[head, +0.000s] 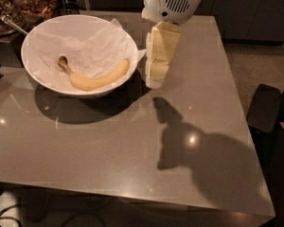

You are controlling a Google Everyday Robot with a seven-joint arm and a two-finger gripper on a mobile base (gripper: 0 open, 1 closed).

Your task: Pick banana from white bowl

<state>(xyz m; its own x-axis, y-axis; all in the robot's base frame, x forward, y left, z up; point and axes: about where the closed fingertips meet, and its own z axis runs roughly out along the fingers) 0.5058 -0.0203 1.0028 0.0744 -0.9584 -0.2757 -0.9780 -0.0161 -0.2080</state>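
Observation:
A pale-yellow curved banana [95, 78] with a dark brown stem tip lies in the front part of the large white bowl [47, 86], on crinkled white paper. The bowl stands at the back left of the grey table [132, 145]. My gripper [156, 79] hangs from the white arm housing [173, 1], fingers pointing down, just right of the bowl's rim and above the table. It holds nothing.
Dark containers of brownish stuff [19, 8] stand behind the bowl at the far left, one with a spoon handle. A dark chair or bin [265, 108] stands off the table's right edge. The arm's shadow falls on the table's right half.

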